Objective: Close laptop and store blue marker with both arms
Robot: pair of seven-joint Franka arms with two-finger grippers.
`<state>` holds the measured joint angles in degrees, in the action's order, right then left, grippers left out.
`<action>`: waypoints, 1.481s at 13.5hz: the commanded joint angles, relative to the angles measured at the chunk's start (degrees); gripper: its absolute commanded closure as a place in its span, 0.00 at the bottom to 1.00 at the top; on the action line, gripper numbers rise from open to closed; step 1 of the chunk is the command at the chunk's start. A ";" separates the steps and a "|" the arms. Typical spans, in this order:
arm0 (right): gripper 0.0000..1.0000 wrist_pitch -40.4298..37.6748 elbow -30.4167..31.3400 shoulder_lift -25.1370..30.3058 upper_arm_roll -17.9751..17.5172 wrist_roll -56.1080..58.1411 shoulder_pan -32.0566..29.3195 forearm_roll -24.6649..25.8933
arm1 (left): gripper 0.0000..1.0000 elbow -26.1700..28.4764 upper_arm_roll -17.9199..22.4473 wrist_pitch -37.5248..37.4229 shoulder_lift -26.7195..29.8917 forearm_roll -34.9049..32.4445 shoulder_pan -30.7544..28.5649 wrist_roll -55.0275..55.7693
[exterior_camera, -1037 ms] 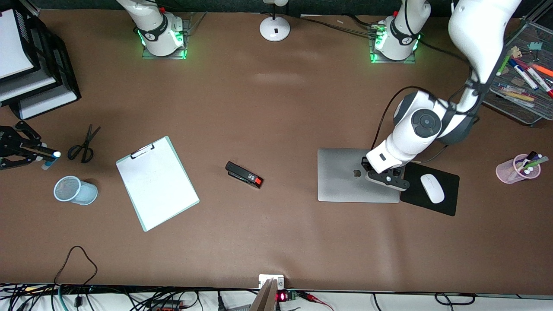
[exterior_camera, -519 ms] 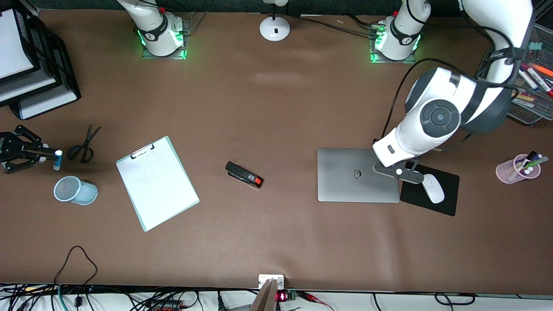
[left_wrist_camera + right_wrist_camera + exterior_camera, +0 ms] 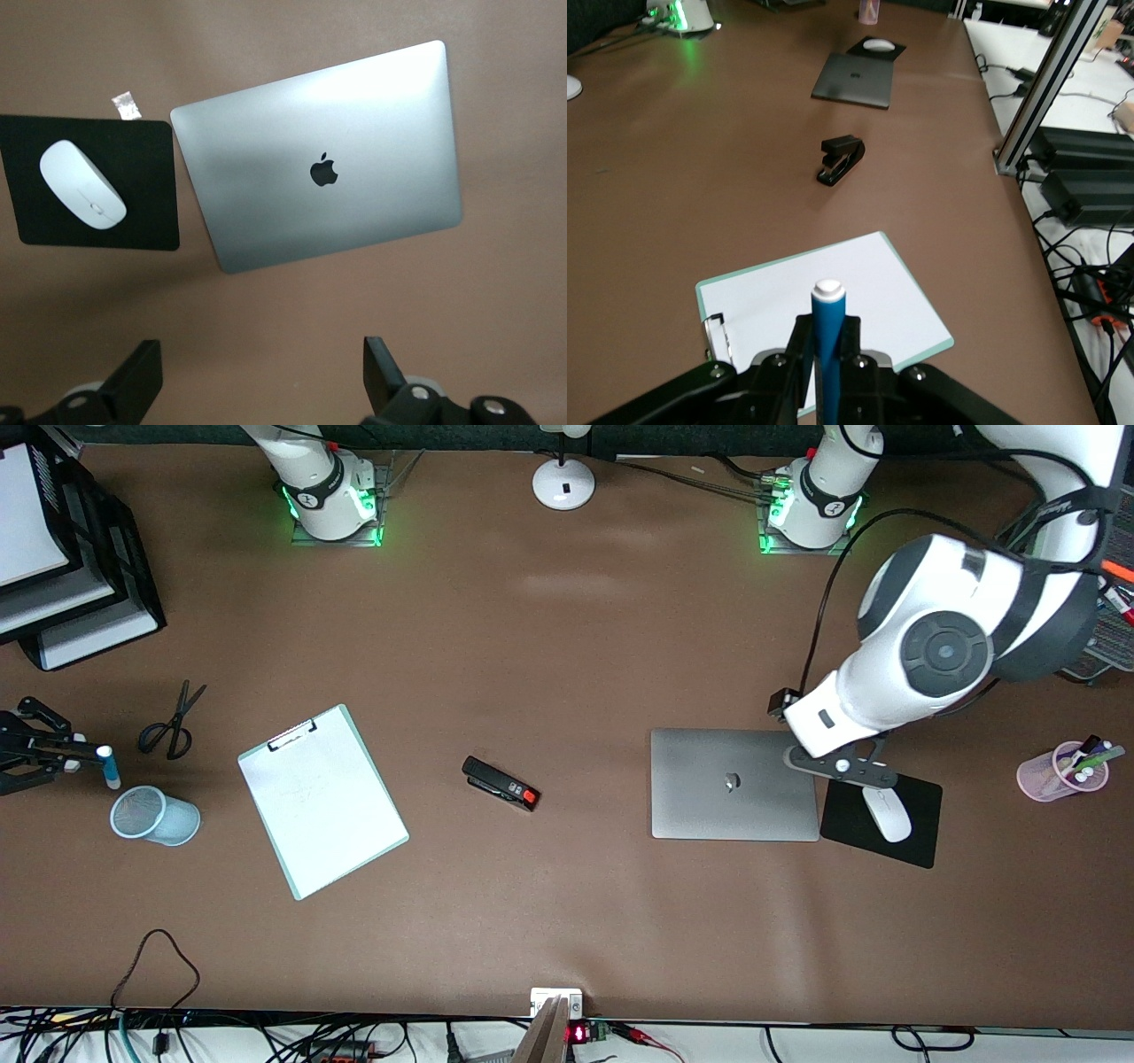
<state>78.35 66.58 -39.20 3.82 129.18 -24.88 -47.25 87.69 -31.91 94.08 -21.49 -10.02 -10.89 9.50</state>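
With the laptop [image 3: 734, 784] lying flat and shut on the worktop [image 3: 567, 921], lid logo up, I'd call the closing step done; storing the marker is what's in hand.

Near to far:
- Mesh cup [image 3: 152, 815] sits nearest the front camera at the right arm's end, beside the clipboard [image 3: 322, 800]. It looks like the likely store, though that's my guess.
- Right gripper [image 3: 66, 755] hangs high up and to the side of that cup, fingers clamped on the blue marker [image 3: 109, 766], pale end showing. In the right wrist view the marker [image 3: 827, 341] stands straight up between the fingers.
- Stapler [image 3: 500, 784] mid-worktop, scissors [image 3: 171, 722] near the right gripper.
- Left gripper [image 3: 840, 769] is in the air over the laptop's edge and the mouse pad [image 3: 886, 815], fingers wide apart, holding nothing. Mouse [image 3: 886, 815] on the pad.
- Farther off: paper trays [image 3: 66, 567], lamp base [image 3: 563, 483], pink pen cup [image 3: 1059, 771].

Next move, as I read it: bring the marker over the cup mouth, tip down, then release. Left arm only needs to get clear.

Surface is plain brown; cables run along the camera-side edge.
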 commanded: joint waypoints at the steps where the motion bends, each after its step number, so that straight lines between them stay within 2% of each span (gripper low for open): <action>1: 1.00 -2.50 -5.48 -4.30 -1.01 0.98 -2.62 -2.41 | 0.00 -4.26 -0.70 -6.43 1.97 2.46 -2.02 -2.03; 4: 1.00 -2.59 -7.34 -6.94 -1.01 1.34 -3.94 -5.83 | 0.00 -10.42 -0.70 -12.68 1.97 3.25 -2.99 -2.03; 6: 1.00 -1.36 -7.43 -8.61 -0.57 1.25 -4.74 -10.57 | 0.00 -12.71 -0.88 -16.29 2.24 3.86 -5.00 -3.16; 11: 1.00 1.36 -7.43 -9.32 -0.39 1.87 -4.83 -10.85 | 0.00 -15.09 -0.09 -20.69 3.99 4.83 -6.86 -6.50; 13: 1.00 1.46 -7.43 -9.67 -0.39 1.69 -4.83 -10.59 | 0.00 -13.96 0.70 -20.52 6.10 4.83 -6.95 -10.98; 15: 1.00 1.11 -7.25 -10.54 -0.22 1.51 -4.91 -10.06 | 0.00 -12.38 6.29 -19.04 8.37 5.79 -5.47 -13.88; 16: 1.00 0.93 -7.25 -11.15 -0.04 1.51 -5.44 -9.54 | 0.00 -9.85 10.51 -17.98 10.30 6.58 -2.23 -15.55; 18: 1.00 0.66 -7.25 -12.04 0.05 1.60 -6.14 -7.78 | 0.00 -1.61 19.12 -11.59 16.44 9.74 2.52 -18.89; 20: 1.00 0.66 -7.16 -12.13 0.05 1.86 -6.50 -6.90 | 0.00 5.27 27.81 -5.95 21.20 9.66 9.80 -19.87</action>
<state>80.09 61.28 -50.48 4.28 130.93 -30.43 -55.22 82.31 -12.15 82.28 -8.39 -1.53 -7.56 -8.09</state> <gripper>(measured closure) 0.837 0.000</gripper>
